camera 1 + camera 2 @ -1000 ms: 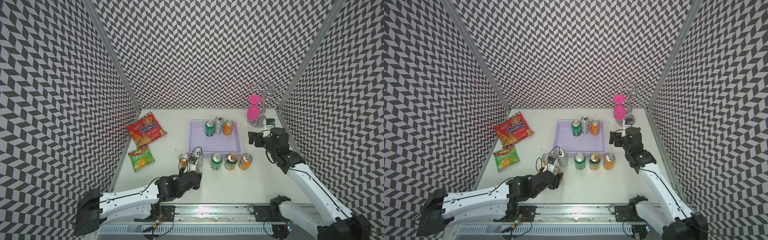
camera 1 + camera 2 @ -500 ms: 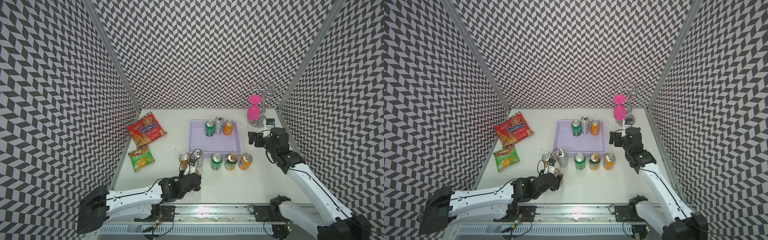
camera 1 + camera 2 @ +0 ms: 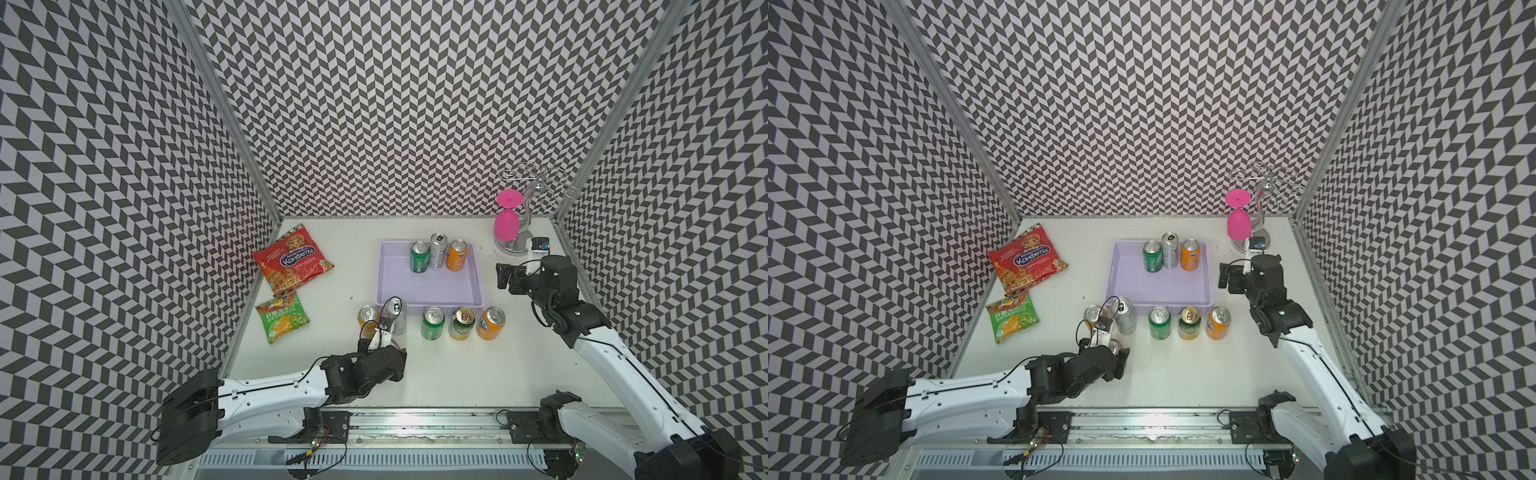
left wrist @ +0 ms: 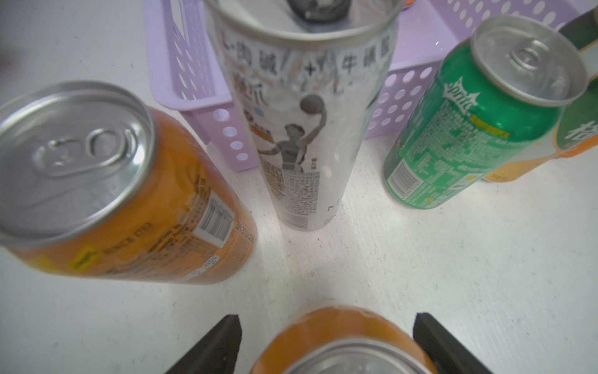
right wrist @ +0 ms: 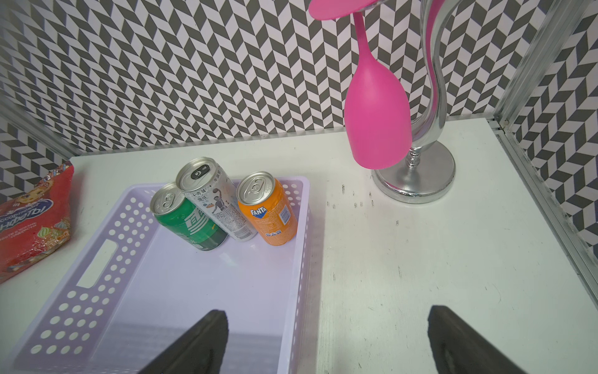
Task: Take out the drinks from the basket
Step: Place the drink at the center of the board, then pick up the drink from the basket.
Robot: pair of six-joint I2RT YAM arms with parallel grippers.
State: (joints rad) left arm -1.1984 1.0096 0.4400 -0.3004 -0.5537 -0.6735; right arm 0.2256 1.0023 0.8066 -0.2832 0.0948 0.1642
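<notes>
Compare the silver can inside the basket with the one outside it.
The silver can inside stands by the far wall of the basket; the silver can outside stands on the table by the basket's near left corner. The inside can still needs removing; the outside can is already out. Both stand upright, same basketball-player print.

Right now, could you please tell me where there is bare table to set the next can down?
Free: table between the can row and front rail; between snack bags and basket. Crowded: along the basket's near wall.

Both top views look down steeply on the whole table [image 3: 436, 382]; both wrist cameras, close in, share the basket [image 5: 81, 311].
</notes>
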